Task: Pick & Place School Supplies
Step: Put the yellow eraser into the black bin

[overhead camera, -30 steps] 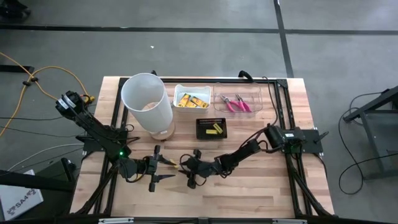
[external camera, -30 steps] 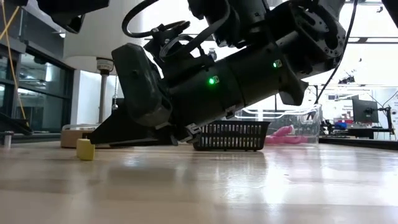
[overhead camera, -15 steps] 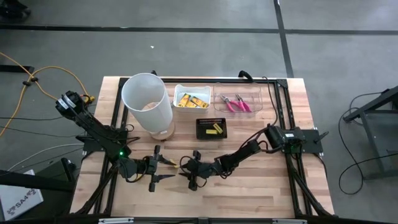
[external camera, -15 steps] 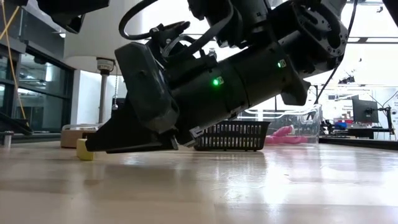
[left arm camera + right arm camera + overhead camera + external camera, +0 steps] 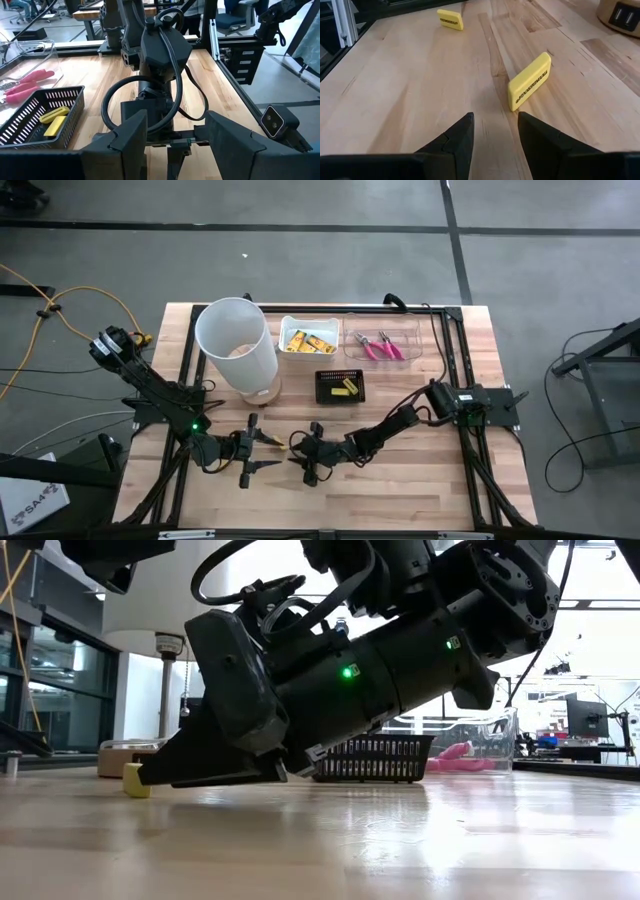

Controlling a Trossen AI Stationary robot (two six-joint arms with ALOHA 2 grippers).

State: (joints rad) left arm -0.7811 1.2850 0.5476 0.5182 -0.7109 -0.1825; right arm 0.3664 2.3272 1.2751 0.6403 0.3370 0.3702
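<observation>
My right gripper point(image 5: 298, 458) sits low over the near middle of the table, tilted down, its fingers point(image 5: 457, 135) partly apart with nothing between them. Set against a second ago, the low view shows it has shifted only very slightly and then settled; over the last half second it has hardly moved. That reads to me as an approach finished and a grasp not yet begun. The nearest packet point(image 5: 530, 80) lies flat on bare wood just beyond my right fingertips, a little off the line of the gap, not touched; a 2nd packet point(image 5: 450, 19) lies farther off. I judge I must shift sideways or turn before closing, or 1 finger will push the packet away. My left gripper point(image 5: 268, 451) waits just left of the right one, fingers wide and empty. Far of me stand the black tray point(image 5: 340, 387) and the white bin point(image 5: 237, 345).
</observation>
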